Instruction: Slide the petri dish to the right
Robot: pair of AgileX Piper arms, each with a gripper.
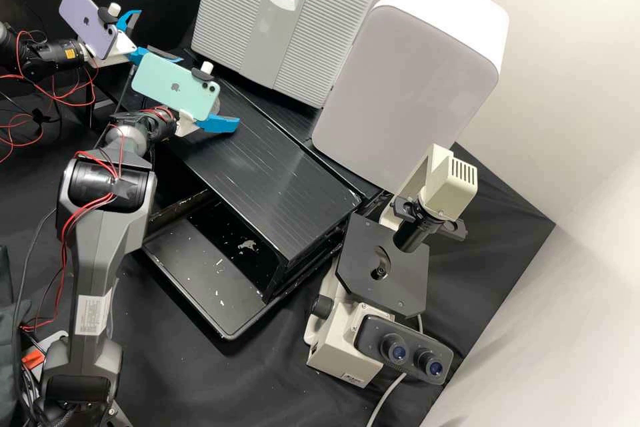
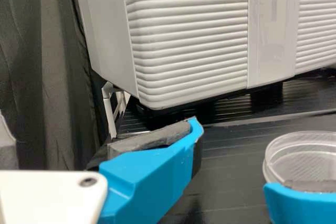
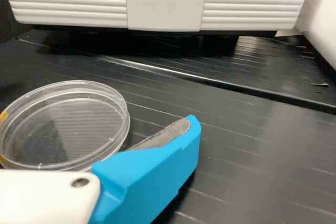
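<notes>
left hand (image 2: 233,157) wide open, holding nothing | right hand (image 1: 208,121): wide open | petri dish (image 3: 63,124) apparently empty, beside it

Both your arms sit at the left edge. Your left gripper (image 1: 150,37), carrying a purple phone (image 1: 87,10), is farthest back with its blue fingers (image 1: 130,17) spread, near the corner of the ribbed grey cabinet (image 1: 267,20). Your right gripper (image 1: 212,122), carrying a teal phone (image 1: 175,90), hangs over the black ribbed platform (image 1: 280,180). Under that platform you'll see a black tray (image 1: 200,280) flecked with white. To the right stand a smooth white housing (image 1: 413,73) and an inverted microscope (image 1: 373,320), all on black cloth (image 1: 200,373).
</notes>
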